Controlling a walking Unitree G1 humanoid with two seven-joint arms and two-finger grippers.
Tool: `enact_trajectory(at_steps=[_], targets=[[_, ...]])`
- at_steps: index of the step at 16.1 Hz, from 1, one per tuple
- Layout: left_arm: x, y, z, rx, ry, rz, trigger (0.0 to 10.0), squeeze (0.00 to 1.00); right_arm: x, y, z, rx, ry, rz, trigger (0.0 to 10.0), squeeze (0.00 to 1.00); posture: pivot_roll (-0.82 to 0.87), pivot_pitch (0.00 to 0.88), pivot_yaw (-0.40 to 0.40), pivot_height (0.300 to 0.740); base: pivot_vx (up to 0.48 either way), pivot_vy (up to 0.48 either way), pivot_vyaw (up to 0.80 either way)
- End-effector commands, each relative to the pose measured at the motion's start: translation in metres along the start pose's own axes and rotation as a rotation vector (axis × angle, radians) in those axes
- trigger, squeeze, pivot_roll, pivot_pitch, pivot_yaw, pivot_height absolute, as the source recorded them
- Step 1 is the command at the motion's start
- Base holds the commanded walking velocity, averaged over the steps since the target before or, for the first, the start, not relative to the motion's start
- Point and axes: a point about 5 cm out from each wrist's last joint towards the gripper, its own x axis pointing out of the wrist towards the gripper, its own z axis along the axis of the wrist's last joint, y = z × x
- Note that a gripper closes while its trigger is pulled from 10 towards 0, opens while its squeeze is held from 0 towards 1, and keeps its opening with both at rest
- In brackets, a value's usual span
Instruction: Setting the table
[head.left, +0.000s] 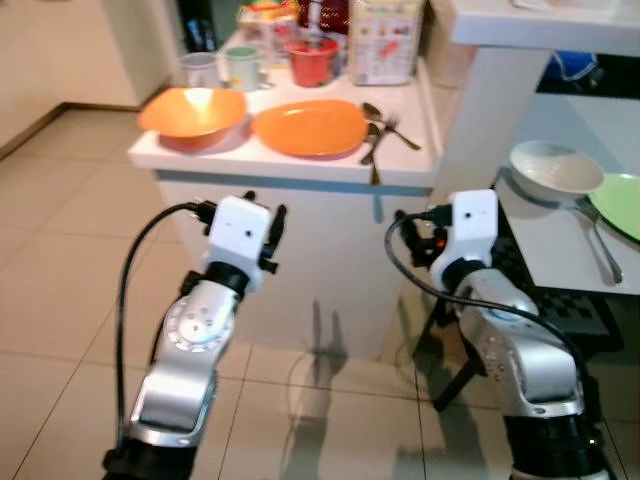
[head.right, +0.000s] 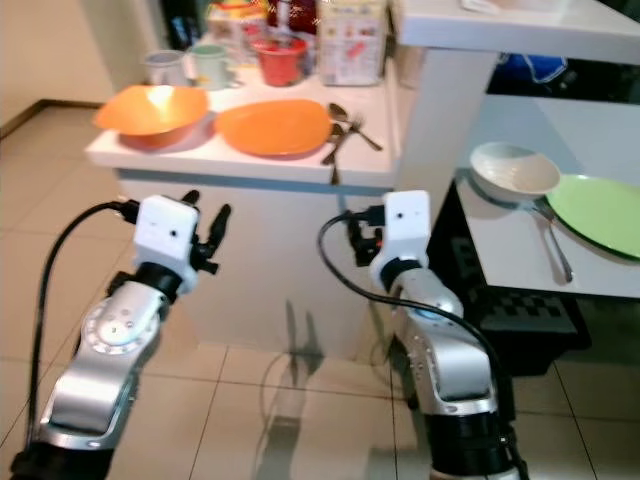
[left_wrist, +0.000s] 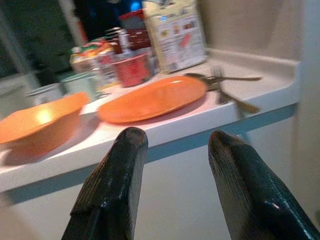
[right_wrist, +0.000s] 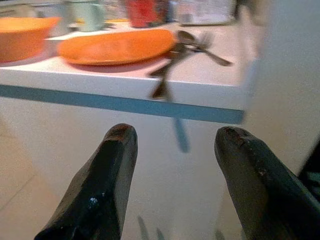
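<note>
Tabletop (head.left: 300, 165): white, close ahead of both arms.
Orange plate (head.left: 310, 127): flat on the tabletop, centre.
Orange bowl (head.left: 192, 112): left of the plate, just beside it.
Cutlery (head.left: 380, 130): right of the plate, near the edge.
Left claw (left_wrist: 172, 150): fingers apart, holding nothing, above tabletop level.
Right claw (right_wrist: 172, 145): fingers apart, holding nothing.

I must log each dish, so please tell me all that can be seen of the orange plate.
The orange plate is round, shallow and glossy, likely plastic, with nothing on it. It lies flat near the front edge of the white counter, between the orange bowl and the cutlery, which lies close by its rim. No gripper touches it.
</note>
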Motion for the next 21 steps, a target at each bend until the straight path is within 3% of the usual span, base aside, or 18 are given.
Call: enact_trajectory(at_steps=[1,10,21], targets=[[0.001,0.002,-0.001,0.004,0.002,-0.005,10.0,0.00,0.001,0.000,-0.001,-0.002,0.003,-0.005,10.0,0.00,-0.01,0.000,0.015,0.740,0.300,0.000,0.00],[-0.001,0.001,-0.002,0.006,-0.001,-0.007,10.0,0.00,0.003,0.006,0.008,0.004,-0.024,0.067,10.0,0.00,-0.01,0.000,0.004,0.740,0.303,0.000,0.00],[-0.010,-0.005,-0.005,0.035,0.012,-0.034,10.0,0.00,0.000,0.006,-0.001,0.004,0.064,0.071,10.0,0.00,-0.02,0.000,-0.016,0.740,0.303,0.000,0.00]])
